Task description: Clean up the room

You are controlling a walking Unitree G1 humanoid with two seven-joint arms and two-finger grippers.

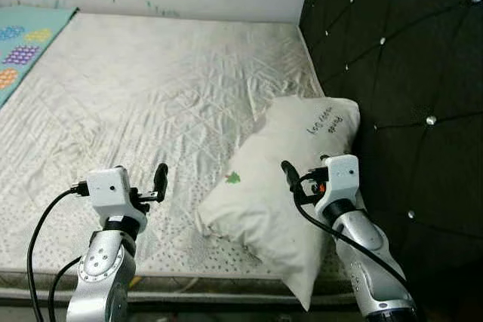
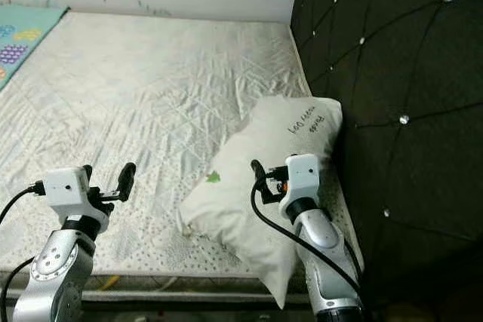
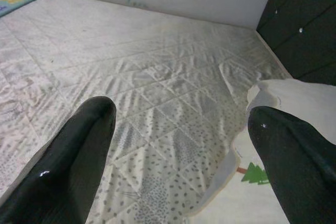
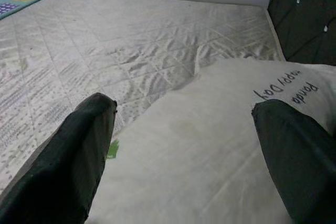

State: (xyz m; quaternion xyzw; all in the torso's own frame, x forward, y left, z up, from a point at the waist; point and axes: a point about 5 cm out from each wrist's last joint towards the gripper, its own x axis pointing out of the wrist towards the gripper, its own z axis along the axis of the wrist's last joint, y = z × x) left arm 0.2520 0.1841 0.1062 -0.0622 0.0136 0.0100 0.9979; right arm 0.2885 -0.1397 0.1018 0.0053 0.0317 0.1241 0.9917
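Note:
A white pillow [image 1: 272,186] with a small green tree print and dark lettering lies at the bed's near right corner, against the headboard. Its lower end hangs over the mattress edge. My right gripper [image 1: 306,175] is open just above the pillow's middle. In the right wrist view the pillow [image 4: 210,150] spreads below the wide-apart fingers [image 4: 84,145], and nothing is held. My left gripper [image 1: 141,182] is open over the bare sheet, to the left of the pillow. In the left wrist view the pillow's edge [image 3: 283,98] lies beside one finger.
The mattress [image 1: 151,88] wears a wrinkled white quilted sheet and reaches back to a pale wall. A black tufted headboard [image 1: 400,58] rises along the right side. A teal patterned mat [image 1: 23,43] lies at the far left corner. The mattress front edge [image 1: 189,280] is close below my arms.

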